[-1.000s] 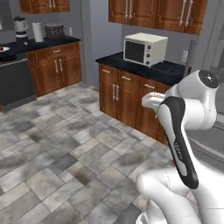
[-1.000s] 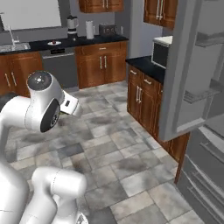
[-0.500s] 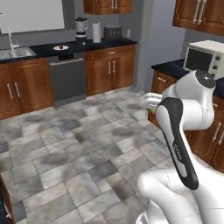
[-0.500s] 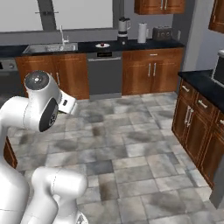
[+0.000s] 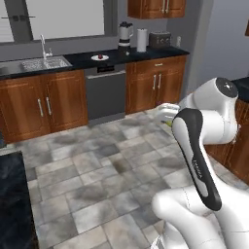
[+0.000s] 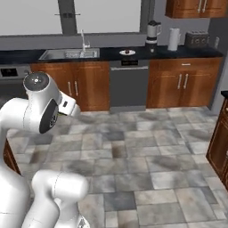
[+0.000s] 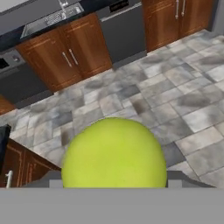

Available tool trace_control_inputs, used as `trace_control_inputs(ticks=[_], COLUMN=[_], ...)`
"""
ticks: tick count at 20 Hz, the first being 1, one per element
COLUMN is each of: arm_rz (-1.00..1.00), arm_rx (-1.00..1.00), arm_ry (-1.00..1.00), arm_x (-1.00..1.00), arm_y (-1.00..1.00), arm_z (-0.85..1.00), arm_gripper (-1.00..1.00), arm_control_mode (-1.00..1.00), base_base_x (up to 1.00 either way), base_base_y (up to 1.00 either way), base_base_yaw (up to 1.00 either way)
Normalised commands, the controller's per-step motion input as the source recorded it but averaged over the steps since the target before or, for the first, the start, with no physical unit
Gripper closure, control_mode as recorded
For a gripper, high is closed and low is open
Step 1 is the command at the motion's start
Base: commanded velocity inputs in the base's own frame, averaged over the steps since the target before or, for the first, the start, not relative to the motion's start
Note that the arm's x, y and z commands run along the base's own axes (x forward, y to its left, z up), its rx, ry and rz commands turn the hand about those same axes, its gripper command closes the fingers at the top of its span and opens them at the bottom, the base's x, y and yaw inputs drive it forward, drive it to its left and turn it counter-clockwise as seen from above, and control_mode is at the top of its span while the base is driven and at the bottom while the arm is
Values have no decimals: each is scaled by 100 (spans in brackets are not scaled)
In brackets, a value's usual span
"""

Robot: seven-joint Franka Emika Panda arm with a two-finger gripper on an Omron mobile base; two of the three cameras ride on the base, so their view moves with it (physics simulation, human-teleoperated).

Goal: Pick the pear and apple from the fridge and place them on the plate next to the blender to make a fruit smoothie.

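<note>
The yellow-green pear (image 7: 113,153) sits large and close in the hand view, with my gripper (image 5: 168,116) shut on it, held high over the tiled floor. A sliver of the pear (image 5: 168,124) peeks out under the hand. Across the room, the small white plate (image 5: 94,58) (image 6: 122,53) lies on the black counter with the dark red apple (image 5: 100,56) (image 6: 128,51) on it. The blender (image 5: 125,35) (image 6: 153,31) stands just right of the plate. The fridge is out of view.
A paper-towel roll (image 5: 141,40) and a toaster (image 5: 159,39) stand right of the blender. A sink (image 5: 44,62) lies left of the plate, with a dishwasher (image 5: 104,92) below the plate. A dark counter corner (image 5: 14,194) is near left, and cabinets (image 6: 220,142) close on the right. Open tiled floor (image 6: 133,151) lies between.
The whole picture has swung: the base has turned from the microwave counter and fridge to face the sink counter. The pear stays held in the gripper.
</note>
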Motion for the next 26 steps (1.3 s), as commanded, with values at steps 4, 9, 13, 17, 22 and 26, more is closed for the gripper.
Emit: trace_control_inputs(ticks=[4, 9, 13, 17, 22, 26], arm_rz=[0, 0, 0, 0, 0, 0], arm_rx=[0, 0, 0, 0, 0, 0], arm_ry=[0, 0, 0, 0, 0, 0], arm_x=[0, 0, 0, 0, 0, 0], arm_y=[0, 0, 0, 0, 0, 0], arm_z=[0, 0, 0, 0, 0, 0], arm_gripper=[100, 100, 100, 100, 100, 100], arm_control_mode=[100, 100, 100, 100, 100, 100], base_base_x=[100, 100, 100, 100, 100, 100], base_base_y=[39, -45, -89, -83, -26, -1], base_base_yaw=[0, 0, 3, 3, 19, 33])
